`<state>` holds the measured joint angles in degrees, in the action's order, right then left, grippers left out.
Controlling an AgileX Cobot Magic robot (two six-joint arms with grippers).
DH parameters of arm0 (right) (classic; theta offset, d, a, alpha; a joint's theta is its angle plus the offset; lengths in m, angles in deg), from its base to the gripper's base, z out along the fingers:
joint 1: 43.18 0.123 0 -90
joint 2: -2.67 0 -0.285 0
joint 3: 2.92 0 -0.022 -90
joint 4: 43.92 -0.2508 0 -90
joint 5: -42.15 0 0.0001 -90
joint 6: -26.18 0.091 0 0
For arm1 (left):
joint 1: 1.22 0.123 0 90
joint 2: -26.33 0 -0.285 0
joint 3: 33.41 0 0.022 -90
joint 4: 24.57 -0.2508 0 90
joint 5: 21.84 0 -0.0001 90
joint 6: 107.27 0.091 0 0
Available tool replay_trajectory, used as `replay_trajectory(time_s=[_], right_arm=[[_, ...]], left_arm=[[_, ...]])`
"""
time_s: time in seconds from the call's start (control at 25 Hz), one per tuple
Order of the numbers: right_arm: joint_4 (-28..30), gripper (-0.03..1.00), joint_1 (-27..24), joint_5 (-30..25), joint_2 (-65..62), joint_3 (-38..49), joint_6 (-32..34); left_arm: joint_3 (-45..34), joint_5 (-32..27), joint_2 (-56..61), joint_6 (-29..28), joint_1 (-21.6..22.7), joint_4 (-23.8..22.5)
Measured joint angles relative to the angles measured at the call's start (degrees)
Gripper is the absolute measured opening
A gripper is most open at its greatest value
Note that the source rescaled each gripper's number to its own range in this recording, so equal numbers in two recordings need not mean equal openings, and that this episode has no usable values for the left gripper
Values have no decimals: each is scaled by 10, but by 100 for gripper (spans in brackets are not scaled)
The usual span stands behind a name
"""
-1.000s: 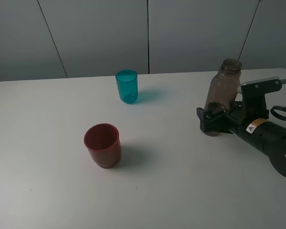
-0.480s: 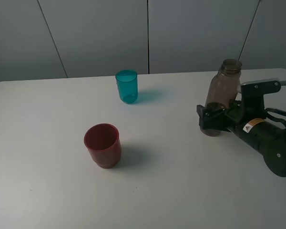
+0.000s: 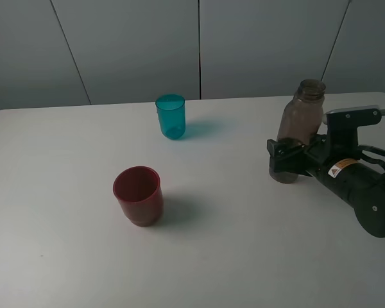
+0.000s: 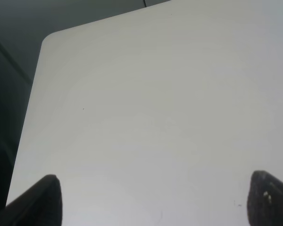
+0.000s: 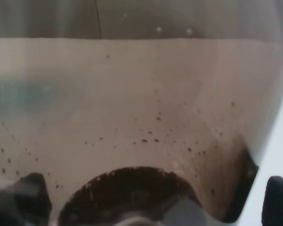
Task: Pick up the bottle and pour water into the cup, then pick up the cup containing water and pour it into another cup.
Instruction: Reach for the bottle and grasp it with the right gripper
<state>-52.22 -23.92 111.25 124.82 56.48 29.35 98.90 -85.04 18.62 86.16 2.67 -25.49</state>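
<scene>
Right pincer [image 3: 282, 163] is spread wide around the base of the smoky bottle [image 3: 301, 115], which stands upright near the counter [image 3: 244, 244]'s right edge. Left pincer [image 4: 158, 200] hangs spread too, by a counter corner.

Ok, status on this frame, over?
Right gripper open, straddling the grey-brown bottle low down, not gripping yet. Left gripper open, empty. Bottle upright on the table; teal cup and red cup untouched, nothing in the way.
</scene>
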Motion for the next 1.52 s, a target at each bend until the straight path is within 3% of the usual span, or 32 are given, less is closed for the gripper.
replay_trajectory(time_s=[1.52], right_arm=[[15, 100, 0, 3, 33, -24, 16]], left_arm=[[0, 0, 0, -2, 0, 0]])
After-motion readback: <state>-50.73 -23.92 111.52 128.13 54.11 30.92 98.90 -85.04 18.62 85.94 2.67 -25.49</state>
